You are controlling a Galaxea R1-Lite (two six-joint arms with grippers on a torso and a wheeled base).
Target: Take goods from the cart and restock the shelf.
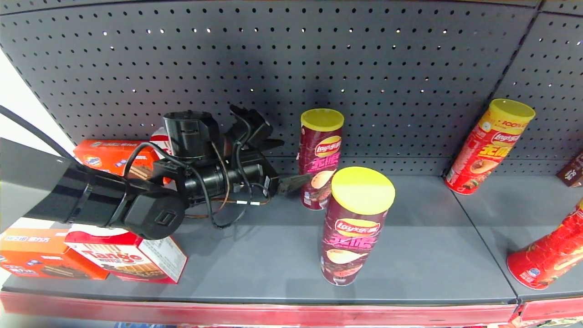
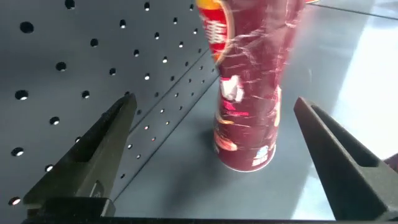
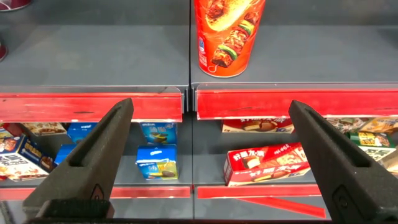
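When you read the head view, note that the left arm (image 1: 136, 200) lies over the shelf (image 1: 255, 259), with the left jaws at the lower part of the rear chip can (image 1: 321, 155). That can stands upright near the pegboard (image 1: 273, 59). A front chip can (image 1: 355, 228) stands upright nearer the shelf edge. A red can (image 1: 489, 146) stands near the pegboard further right. Snack boxes (image 1: 132, 259) sit under the arm.

When you read the left wrist view, the left jaws are spread wide and hold nothing. The rear chip can (image 2: 249, 124) stands just ahead of the gap.

When you read the right wrist view, the right jaws are spread wide and empty, facing a red front rail (image 3: 93, 106). An orange-red can (image 3: 227, 37) stands on the shelf behind the rail.
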